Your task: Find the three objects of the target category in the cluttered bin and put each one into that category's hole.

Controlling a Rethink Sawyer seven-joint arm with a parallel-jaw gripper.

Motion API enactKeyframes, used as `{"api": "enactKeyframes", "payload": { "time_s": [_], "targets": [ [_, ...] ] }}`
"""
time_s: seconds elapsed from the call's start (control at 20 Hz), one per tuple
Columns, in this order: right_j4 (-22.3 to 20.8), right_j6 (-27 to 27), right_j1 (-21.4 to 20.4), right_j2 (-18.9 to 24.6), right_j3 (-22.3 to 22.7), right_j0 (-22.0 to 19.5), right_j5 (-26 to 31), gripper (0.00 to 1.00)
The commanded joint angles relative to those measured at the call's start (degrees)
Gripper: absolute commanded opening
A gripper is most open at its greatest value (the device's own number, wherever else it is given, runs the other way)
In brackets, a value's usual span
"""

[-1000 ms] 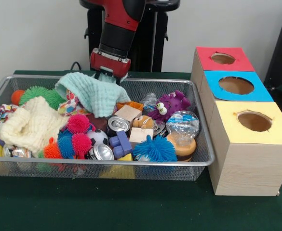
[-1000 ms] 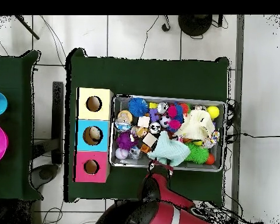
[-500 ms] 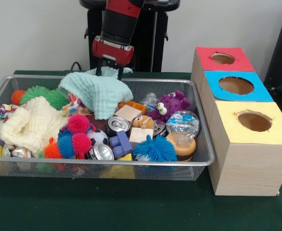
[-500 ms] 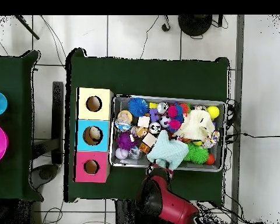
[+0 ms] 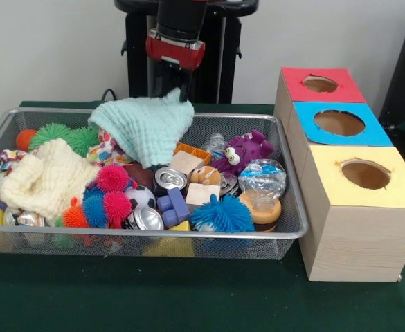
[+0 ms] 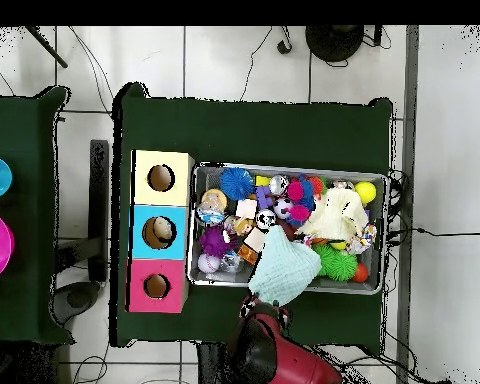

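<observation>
The wire mesh bin (image 5: pixel 188 234) is full of clutter. My gripper (image 5: pixel 176 86) hangs over its far rim, shut on a corner of a mint green cloth (image 5: pixel 147 128) and holding it up in a peak. The purple plush (image 5: pixel 242 152) lies at the bin's right, uncovered; it also shows in the overhead view (image 6: pixel 216 241). A tan-brown plush (image 5: pixel 205 176) lies among blocks and cans near the middle. No orange tiger shows. The red-surrounded hole (image 5: pixel 320 84) is on the farthest box, and shows in the overhead view (image 6: pixel 156 286).
The blue-surrounded hole (image 5: pixel 338 122) and the yellow-surrounded hole (image 5: pixel 365 174) sit in front of the red one. A cream knit cloth (image 5: pixel 46 176), spiky balls (image 5: pixel 112 178), cans (image 5: pixel 169 178), wooden blocks (image 5: pixel 183 163) and a blue spiky ball (image 5: pixel 221 214) fill the bin.
My gripper has risen and drawn back toward the robot with the mint cloth, pulling a corner of it up while the rest still lies on the clutter.
</observation>
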Motion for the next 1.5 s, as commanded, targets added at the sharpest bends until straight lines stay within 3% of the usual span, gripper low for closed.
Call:
{"api": "enactKeyframes", "payload": {
  "time_s": [0.05, 0.7, 1.2, 1.5],
  "targets": [
    [3.53, 13.18, -3.10, 6.02, 0.98, 0.95, 7.70, 1.00],
    [5.17, 13.00, -3.78, 6.38, -0.06, 0.62, 11.03, 1.00],
    [4.89, 12.30, -0.71, 10.10, -3.06, -0.28, 8.43, 1.00],
    [6.26, 12.08, 0.81, 10.21, -5.54, 1.43, 8.39, 1.00]
  ]
}}
